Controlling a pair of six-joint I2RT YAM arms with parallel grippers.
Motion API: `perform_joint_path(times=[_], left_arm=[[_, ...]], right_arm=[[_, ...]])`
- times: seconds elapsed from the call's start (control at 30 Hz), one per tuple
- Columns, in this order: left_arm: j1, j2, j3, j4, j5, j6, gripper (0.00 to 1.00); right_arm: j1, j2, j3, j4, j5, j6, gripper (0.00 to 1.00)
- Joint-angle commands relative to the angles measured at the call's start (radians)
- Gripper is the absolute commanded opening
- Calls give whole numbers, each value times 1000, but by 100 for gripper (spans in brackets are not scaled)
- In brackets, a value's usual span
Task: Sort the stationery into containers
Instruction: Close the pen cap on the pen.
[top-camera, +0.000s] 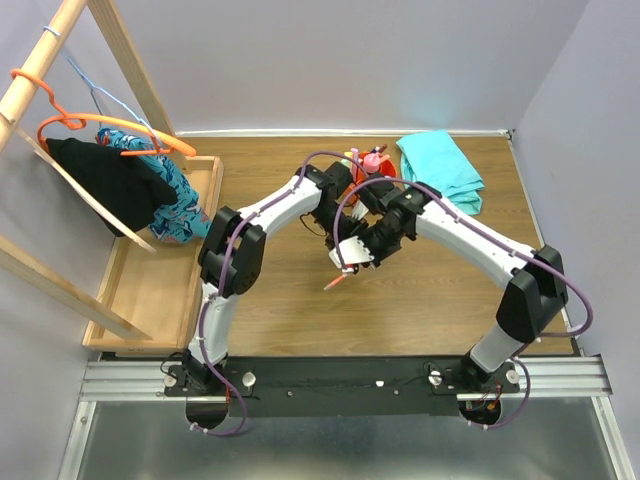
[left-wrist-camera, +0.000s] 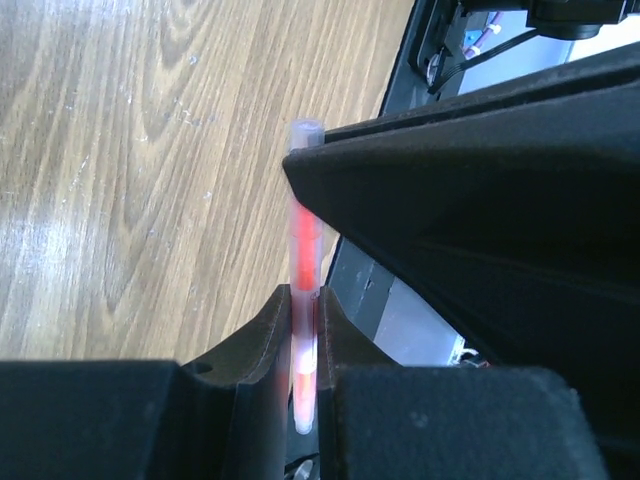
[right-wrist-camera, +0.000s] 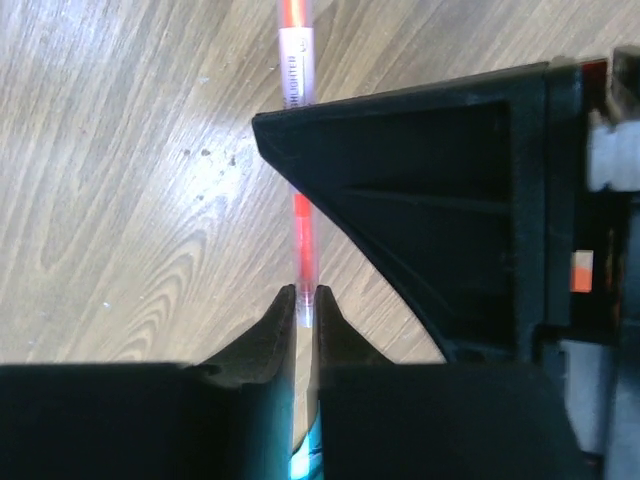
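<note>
left gripper (left-wrist-camera: 305, 305) and right gripper (right-wrist-camera: 303, 300) each clamp the orange pen (left-wrist-camera: 303, 235) between their fingertips.

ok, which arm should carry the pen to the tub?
Left, marginally: left gripper and right gripper both pinch the red pen, but the orange tub sits by the left forearm.

The left arm (top-camera: 270, 210) and the right arm (top-camera: 470, 235) both bend inward, and their wrists meet. The left gripper (left-wrist-camera: 305, 300) and the right gripper (right-wrist-camera: 305, 298) each clamp the same thin orange pen (left-wrist-camera: 303, 240).
</note>
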Motion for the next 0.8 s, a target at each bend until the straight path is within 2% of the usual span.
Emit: perform_joint_path(times=[0.0,0.13,0.17,0.33,0.47,0.57,0.6,0.63,0.7,0.77], left_arm=[[7,-68,-19,104,2,33,0],[15,-100,-67,78,21,75,0],[15,-111,-81,79,24,88,0],[15,-146,-139,105,-5,89,0],[19,-179,-113,124,-51,86,0],[26,-219,-89,156,-78,56,0],[27,-231,-69,156,-85,53,0],[32,-240,-65,167,-91,34,0],[52,-278,-71,220,-105,0,0],[75,-300,-76,269,-111,-66,0]], right_arm=[[53,-127,-88,111,-35,90,31],[54,-255,-157,225,75,158,46],[53,-279,-163,239,91,166,52],[53,-394,-147,201,190,278,59],[45,-472,-128,220,235,501,59],[-27,-540,-137,282,149,751,59],[-67,-548,-119,324,105,905,59],[-166,-555,-111,340,4,975,59],[-235,-566,-90,386,-59,1150,59],[-298,-565,-75,411,-151,1239,59]])
